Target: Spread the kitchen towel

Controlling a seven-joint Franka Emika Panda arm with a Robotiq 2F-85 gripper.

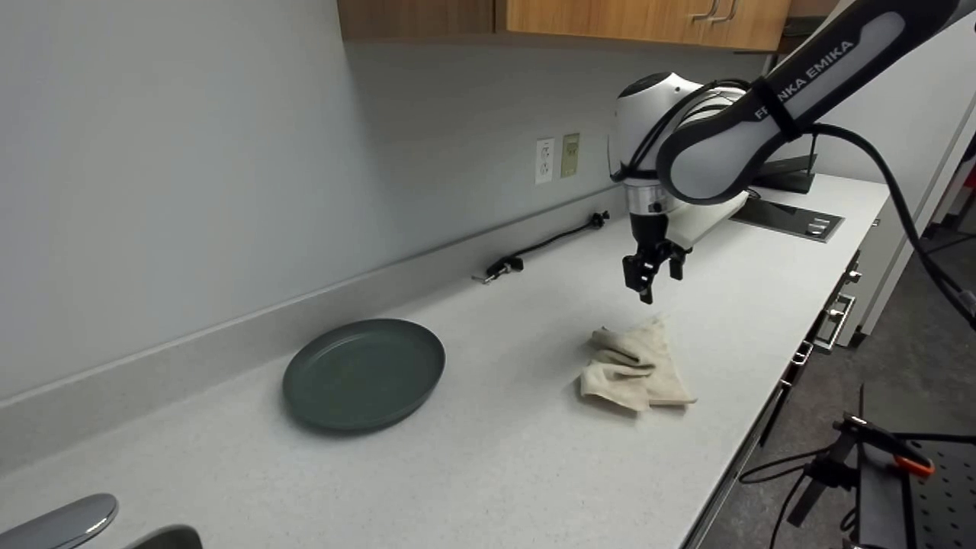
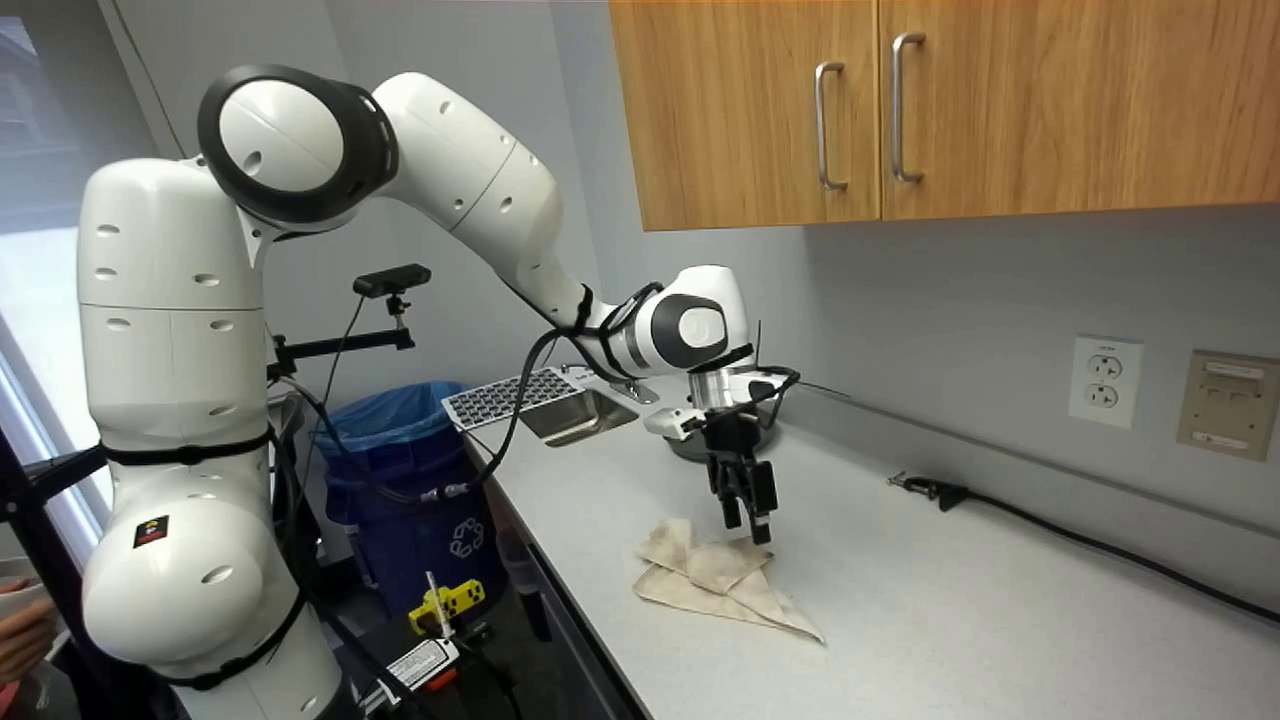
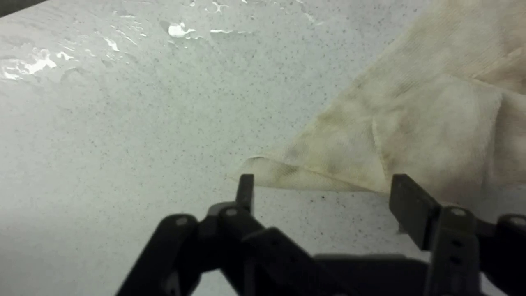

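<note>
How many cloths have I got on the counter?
1: the kitchen towel, lying in folds on the counter, apart from the dark plate and near the open end effector. Another could be hidden under its folds.

Wall cabinets (image 2: pixel 750 120), a long counter (image 1: pixel 496 465) and a sink (image 2: pixel 580 420) show a kitchen.
</note>
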